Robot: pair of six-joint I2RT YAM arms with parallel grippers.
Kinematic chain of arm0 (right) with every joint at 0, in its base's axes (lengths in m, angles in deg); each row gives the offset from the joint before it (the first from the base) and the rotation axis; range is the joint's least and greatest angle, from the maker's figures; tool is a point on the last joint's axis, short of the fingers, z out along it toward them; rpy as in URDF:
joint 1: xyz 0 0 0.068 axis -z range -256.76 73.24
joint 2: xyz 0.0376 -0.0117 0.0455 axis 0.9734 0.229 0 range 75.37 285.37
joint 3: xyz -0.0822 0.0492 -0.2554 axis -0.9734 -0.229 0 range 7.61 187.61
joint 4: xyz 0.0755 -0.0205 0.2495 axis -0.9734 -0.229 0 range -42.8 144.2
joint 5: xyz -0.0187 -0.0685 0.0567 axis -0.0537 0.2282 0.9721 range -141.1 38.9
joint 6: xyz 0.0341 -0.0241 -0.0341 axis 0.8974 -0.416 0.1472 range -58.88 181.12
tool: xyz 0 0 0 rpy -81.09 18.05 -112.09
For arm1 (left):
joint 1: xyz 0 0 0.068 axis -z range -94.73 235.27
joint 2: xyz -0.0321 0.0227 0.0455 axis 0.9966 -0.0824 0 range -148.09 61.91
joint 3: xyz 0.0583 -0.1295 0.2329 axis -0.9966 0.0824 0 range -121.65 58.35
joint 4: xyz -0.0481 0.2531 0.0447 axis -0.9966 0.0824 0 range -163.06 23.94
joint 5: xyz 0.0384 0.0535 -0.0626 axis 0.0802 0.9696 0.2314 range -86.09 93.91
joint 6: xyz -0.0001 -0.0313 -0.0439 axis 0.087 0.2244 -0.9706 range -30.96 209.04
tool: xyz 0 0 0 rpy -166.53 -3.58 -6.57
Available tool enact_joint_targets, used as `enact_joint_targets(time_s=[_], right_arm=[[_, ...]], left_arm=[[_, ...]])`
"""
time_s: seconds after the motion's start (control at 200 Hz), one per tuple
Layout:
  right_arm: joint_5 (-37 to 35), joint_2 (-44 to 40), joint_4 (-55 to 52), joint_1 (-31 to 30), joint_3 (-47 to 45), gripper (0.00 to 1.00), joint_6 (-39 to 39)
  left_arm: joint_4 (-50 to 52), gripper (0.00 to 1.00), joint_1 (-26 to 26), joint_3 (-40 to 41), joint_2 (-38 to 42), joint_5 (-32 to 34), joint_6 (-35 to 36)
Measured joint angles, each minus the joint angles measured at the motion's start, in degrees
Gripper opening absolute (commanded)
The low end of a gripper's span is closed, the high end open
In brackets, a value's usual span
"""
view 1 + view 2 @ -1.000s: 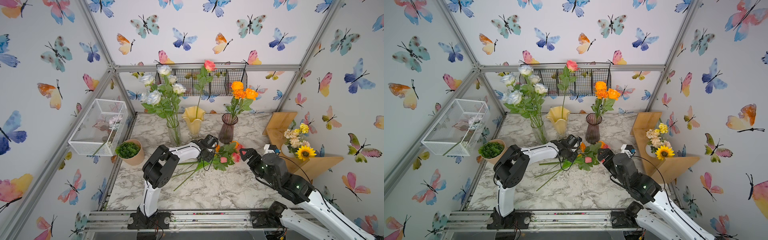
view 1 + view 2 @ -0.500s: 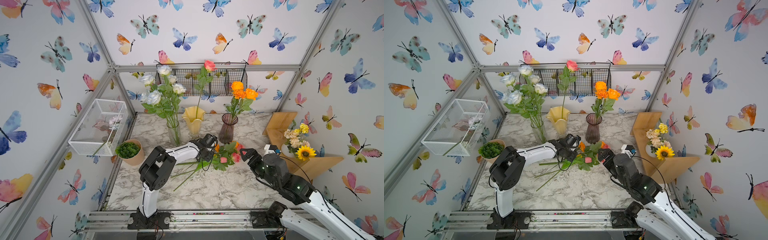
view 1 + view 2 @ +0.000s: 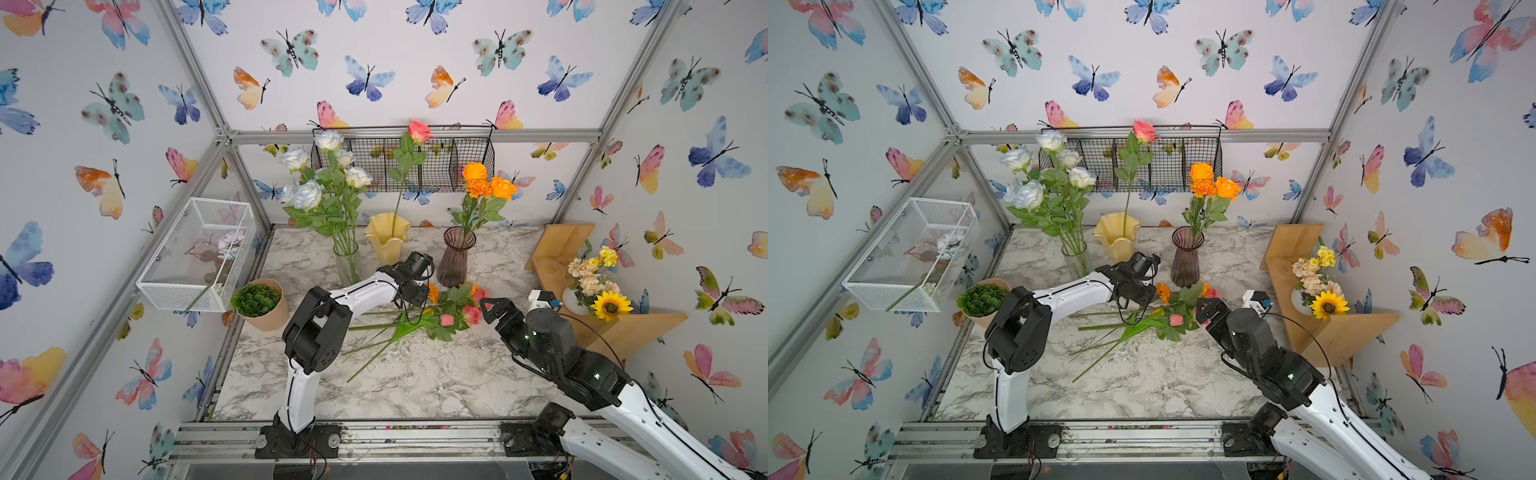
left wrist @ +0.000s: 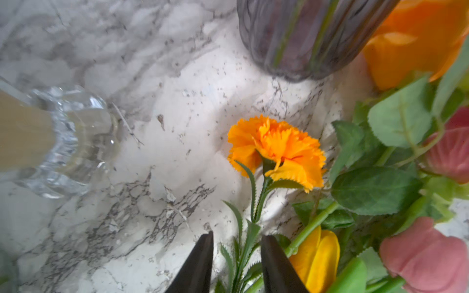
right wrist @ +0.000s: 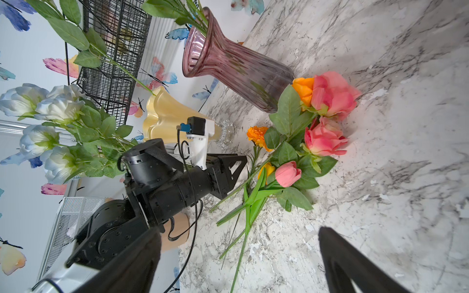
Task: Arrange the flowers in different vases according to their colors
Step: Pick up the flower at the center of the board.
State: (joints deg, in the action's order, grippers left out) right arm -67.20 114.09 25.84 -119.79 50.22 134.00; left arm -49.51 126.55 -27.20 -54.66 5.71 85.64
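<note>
In both top views, at the upper centre of the surface (image 3: 415, 386): clear cylinder vase (image 3: 347, 264) with white roses (image 3: 309, 193), yellow vase (image 3: 1116, 239) with a pink rose (image 3: 1144, 131), purple vase (image 3: 455, 262) with orange blooms (image 3: 484, 183). Loose flowers (image 3: 446, 313) lie mid-frame.

Left wrist: left jaws stand apart astride the stem of a marigold (image 4: 276, 149).

Right wrist: right jaws gape wide, empty, facing the loose flowers.

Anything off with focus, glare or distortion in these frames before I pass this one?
Left wrist view: marigold sharp, purple vase and pink tulip up close are soft, glints on the glass foot. Right wrist view: flowers crisp, its own fingers blurred dark shapes. Both top views: even light, faint shadows, wide-angle lens splays the frame posts.
</note>
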Motion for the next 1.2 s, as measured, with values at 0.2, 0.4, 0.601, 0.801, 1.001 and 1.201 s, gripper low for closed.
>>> enact_joint_targets(time_s=[0.2, 0.4, 0.601, 0.801, 1.001, 1.201], right_arm=[[0.0, 0.0, 0.0, 0.0, 0.0, 0.99, 0.0], [0.0, -0.5, 0.0, 0.0, 0.0, 0.99, 0.0], [0.0, -0.9, 0.0, 0.0, 0.0, 0.99, 0.0], [0.0, -1.2, 0.0, 0.0, -0.1, 0.99, 0.0], [0.0, -1.5, 0.0, 0.0, -0.3, 0.99, 0.0], [-0.5, -2.6, -0.1, 0.0, -0.3, 0.99, 0.0]], left_arm=[[-0.2, 0.45, 0.1, 2.4, -0.2, -0.6, -1.2], [-0.7, 0.43, 0.1, 3.6, -0.3, -0.5, -1.7], [-1.4, 0.41, 0.1, 2.9, -1.8, -0.3, -1.7], [-1.4, 0.36, 0.4, 1.5, -3.5, 0.0, -1.7], [0.1, 0.26, 1.2, -1.8, -5.8, 0.0, -1.3], [0.3, 0.12, 1.2, -1.9, -5.9, 0.0, -0.8]])
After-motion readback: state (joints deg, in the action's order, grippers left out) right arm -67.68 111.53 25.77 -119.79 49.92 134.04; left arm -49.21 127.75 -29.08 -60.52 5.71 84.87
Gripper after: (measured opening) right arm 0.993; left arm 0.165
